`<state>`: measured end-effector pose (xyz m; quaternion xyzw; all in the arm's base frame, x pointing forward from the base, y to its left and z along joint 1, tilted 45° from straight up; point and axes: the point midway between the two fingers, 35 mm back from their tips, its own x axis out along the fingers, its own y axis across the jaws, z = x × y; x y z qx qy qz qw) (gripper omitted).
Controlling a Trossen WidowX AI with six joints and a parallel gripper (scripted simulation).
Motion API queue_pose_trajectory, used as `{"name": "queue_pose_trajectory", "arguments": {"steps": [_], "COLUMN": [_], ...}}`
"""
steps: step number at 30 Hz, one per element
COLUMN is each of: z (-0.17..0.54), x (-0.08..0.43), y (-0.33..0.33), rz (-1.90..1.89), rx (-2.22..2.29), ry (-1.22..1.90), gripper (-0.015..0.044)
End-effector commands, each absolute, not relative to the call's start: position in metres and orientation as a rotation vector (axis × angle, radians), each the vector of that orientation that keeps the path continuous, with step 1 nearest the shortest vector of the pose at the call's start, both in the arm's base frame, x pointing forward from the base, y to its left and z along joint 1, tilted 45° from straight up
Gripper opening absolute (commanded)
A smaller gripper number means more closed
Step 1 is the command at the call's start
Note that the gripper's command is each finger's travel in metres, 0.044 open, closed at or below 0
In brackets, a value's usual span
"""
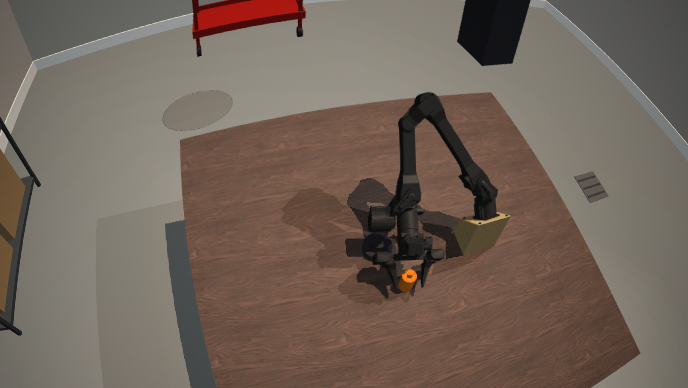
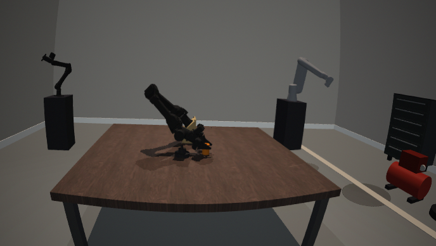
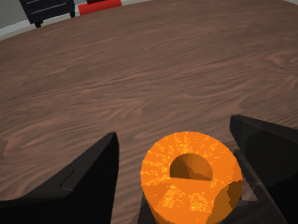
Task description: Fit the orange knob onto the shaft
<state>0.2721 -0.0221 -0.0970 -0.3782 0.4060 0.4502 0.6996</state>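
Observation:
The orange knob (image 1: pixel 407 281) (image 2: pixel 205 152) (image 3: pixel 189 185) stands upright on the wooden table (image 1: pixel 280 165) (image 2: pixel 241 177) (image 3: pixel 147 63), its D-shaped hole facing up with the flat side toward the camera in the wrist view. My gripper (image 1: pixel 406 289) (image 2: pixel 204 146) (image 3: pixel 174 130) is open and low over the table, with one finger on each side of the knob. There is a gap on the left side, and the right finger is close to the knob. The dark round pedestal (image 1: pixel 376 246) (image 2: pixel 181 153) sits just left of the gripper, partly hidden by the arm. I cannot make out its shaft.
The arm's tan base block (image 1: pixel 481 232) stands on the table to the right of the gripper. Off the table are a red cart (image 1: pixel 247 17), black pedestals with other arms (image 2: pixel 59 120) (image 2: pixel 289 122), a black cabinet (image 2: pixel 412 123) and a red tank (image 2: pixel 409 177).

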Motion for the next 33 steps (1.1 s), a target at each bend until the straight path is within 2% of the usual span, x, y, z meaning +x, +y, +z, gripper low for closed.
{"name": "queue_pose_trajectory", "arguments": {"steps": [1, 2, 8, 14, 19, 28, 33], "z": [-0.097, -0.097, -0.095, -0.046, -0.041, -0.054, -0.029], "x": [0.272, 0.272, 0.273, 0.282, 0.281, 0.271, 0.281], "y": [-0.022, -0.022, -0.021, 0.028, 0.035, 0.039, 0.049], "rz": [1.003, 1.003, 1.003, 1.003, 1.002, 0.77, 0.48], "rx": [-0.842, -0.842, -0.843, -0.842, -0.84, -1.048, -1.398], "ry": [0.903, 0.903, 0.904, 0.902, 0.917, 1.651, 1.847], "gripper": [0.0418, 0.044, 0.044, 0.044, 0.044, 0.044, 0.044]}}
